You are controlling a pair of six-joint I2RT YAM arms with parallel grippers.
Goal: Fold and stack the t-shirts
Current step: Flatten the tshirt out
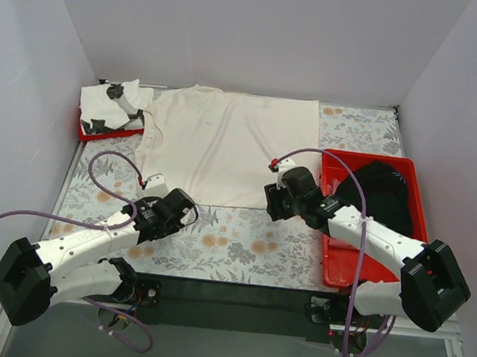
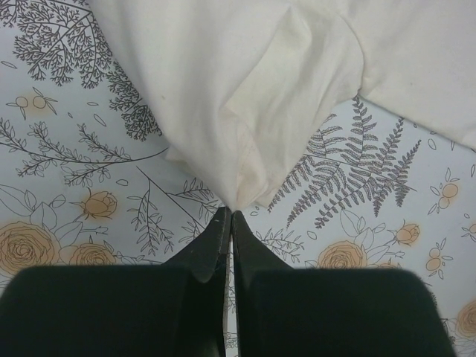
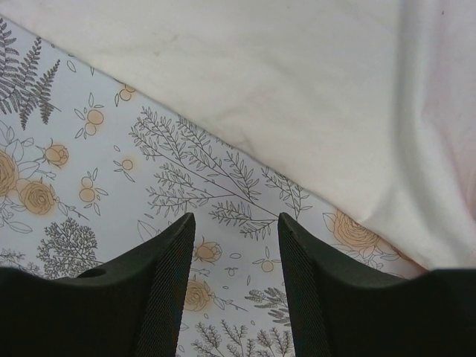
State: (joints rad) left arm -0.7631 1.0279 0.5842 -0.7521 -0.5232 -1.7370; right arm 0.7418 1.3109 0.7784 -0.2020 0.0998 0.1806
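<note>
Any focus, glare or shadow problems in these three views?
Top external: soft even light, no glare, all sharp; the cream t-shirt is bright yet shows creases. Left wrist: shirt and tablecloth sharp, the left hand a dark, nearly featureless mass. Right wrist: tablecloth crisp, the right hand shows its texture.

The wide cream-white t-shirt (image 1: 225, 143) is soft matt cloth, finely woven, with shallow creases. The floral-printed table cover (image 1: 239, 251) looks smooth and flat, with little sheen. The 2 trays are hard plastic: the red rectangular tray on the right (image 1: 335, 270) is slightly glossy, and the black tee (image 1: 386, 198) in it is dull cloth. The fingers (image 3: 167, 282) of the right gripper (image 3: 236, 217) are matt black plastic with a fine cross-hatched grain.
</note>
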